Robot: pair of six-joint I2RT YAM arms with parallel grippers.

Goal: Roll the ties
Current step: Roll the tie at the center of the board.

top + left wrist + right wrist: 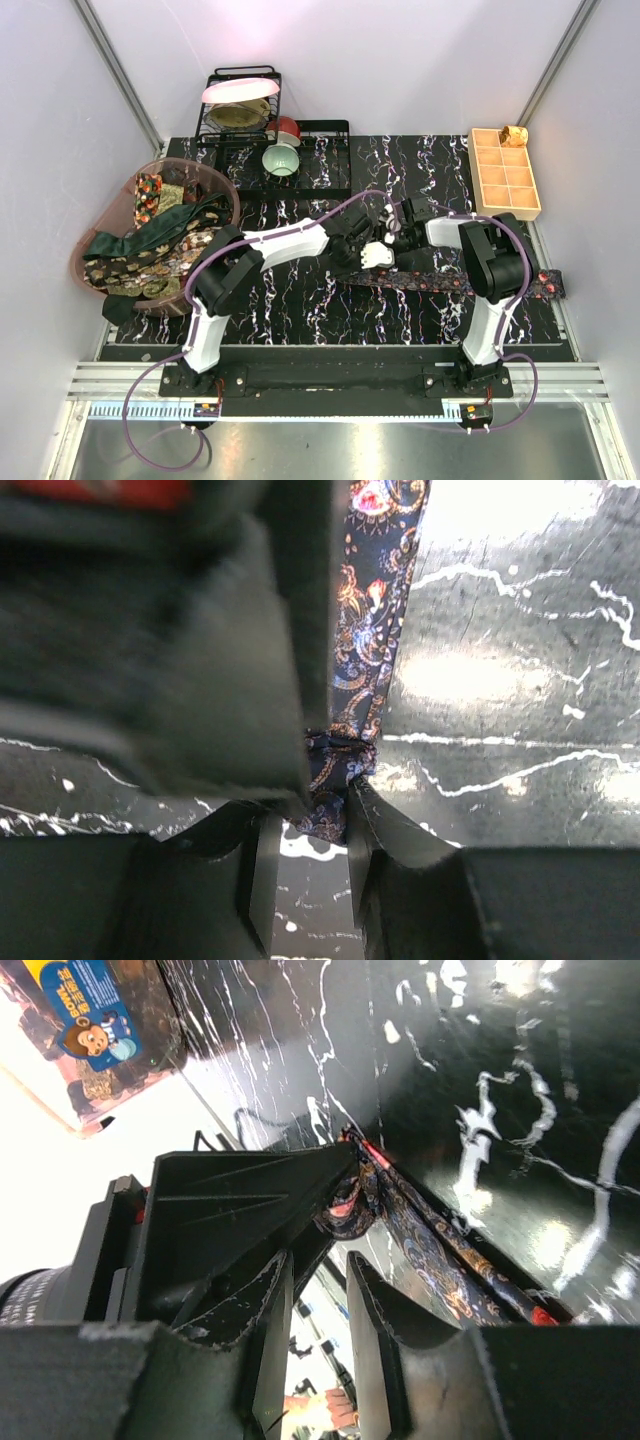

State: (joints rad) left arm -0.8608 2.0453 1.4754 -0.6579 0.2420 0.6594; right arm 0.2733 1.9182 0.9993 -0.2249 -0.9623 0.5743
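Top external: basket (195,165) with ties (130,245) left, tray (506,166) right, rack (310,128) behind.

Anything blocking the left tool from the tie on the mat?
Nothing visible. The left tool has the bunched end of the tie between its fingers. The right tool crowds in beside it, not between them.

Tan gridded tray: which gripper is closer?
Right, narrowly. The right gripper is mid-table, down-left of the tray in the top view; the left gripper meets it at the tie, slightly farther left.
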